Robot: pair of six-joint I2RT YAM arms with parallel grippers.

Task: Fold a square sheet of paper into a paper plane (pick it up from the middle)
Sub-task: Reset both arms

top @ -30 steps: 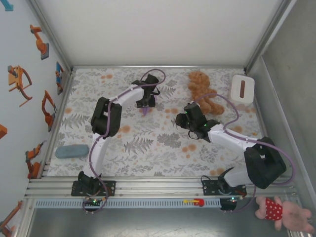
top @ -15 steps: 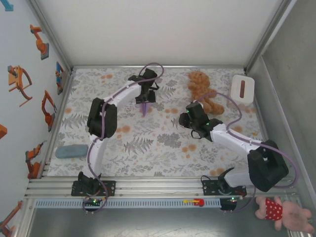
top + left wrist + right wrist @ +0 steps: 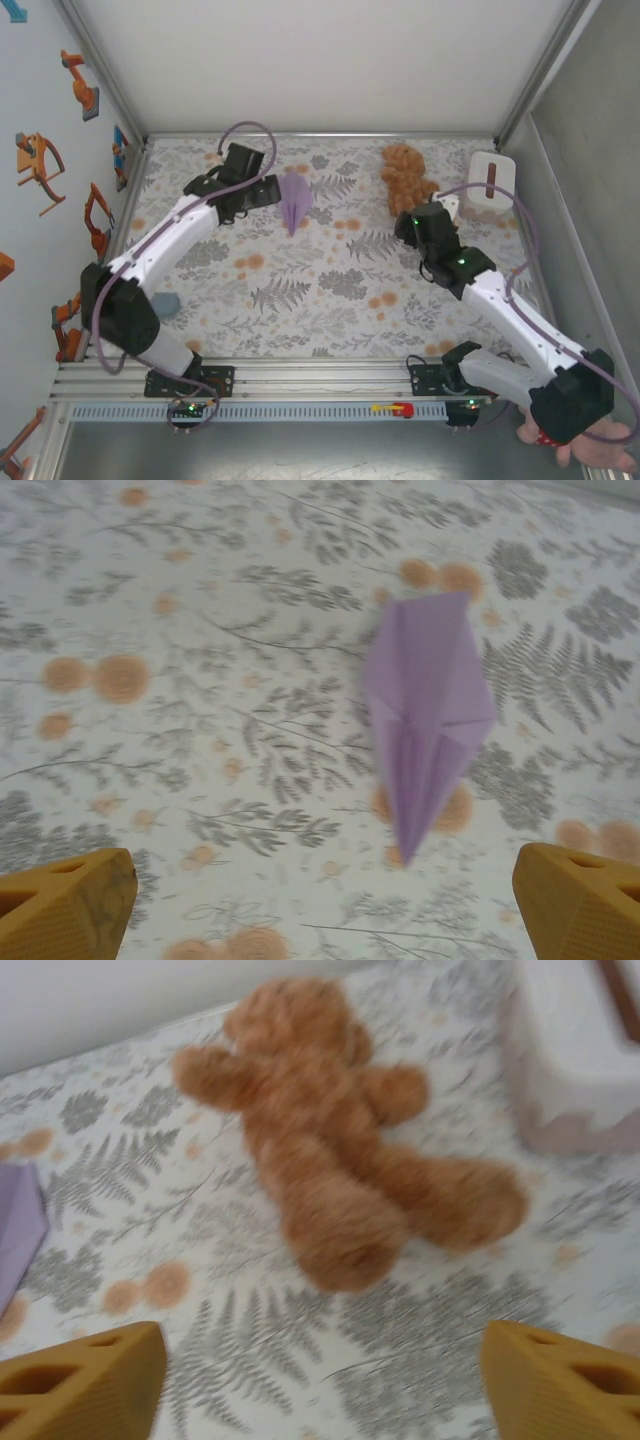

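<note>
From overhead, my left claw [image 3: 262,192] hangs with its jaws apart and nothing in them, well to the left of the brown teddy bear [image 3: 405,172]. The lavender paper plane [image 3: 294,200] lies flat between that claw and the bear, nose towards the arm bases. My right claw [image 3: 428,215] sits just on the near side of the bear, also open and empty. A white box [image 3: 490,180] stands to the bear's right. The table wears a cloth [image 3: 320,290] printed with grey ferns and orange blooms. Behind the bear is a plain white back wall [image 3: 320,60], far to its left a side wall with robot-arm stickers [image 3: 40,165], and an aluminium rail [image 3: 300,380] runs along the near edge.

On the left wrist camera, the left claw [image 3: 325,905] has its orange fingertips [image 3: 65,905] in opposite bottom corners. The paper plane [image 3: 425,720] lies on the cloth beyond them, untouched, centre crease showing.

On the right wrist camera, the right claw [image 3: 320,1380] is spread less wide. The teddy bear [image 3: 330,1160] lies blurred ahead, with the white box [image 3: 580,1060] to its right and a corner of the plane [image 3: 15,1230] far to its left.
</note>
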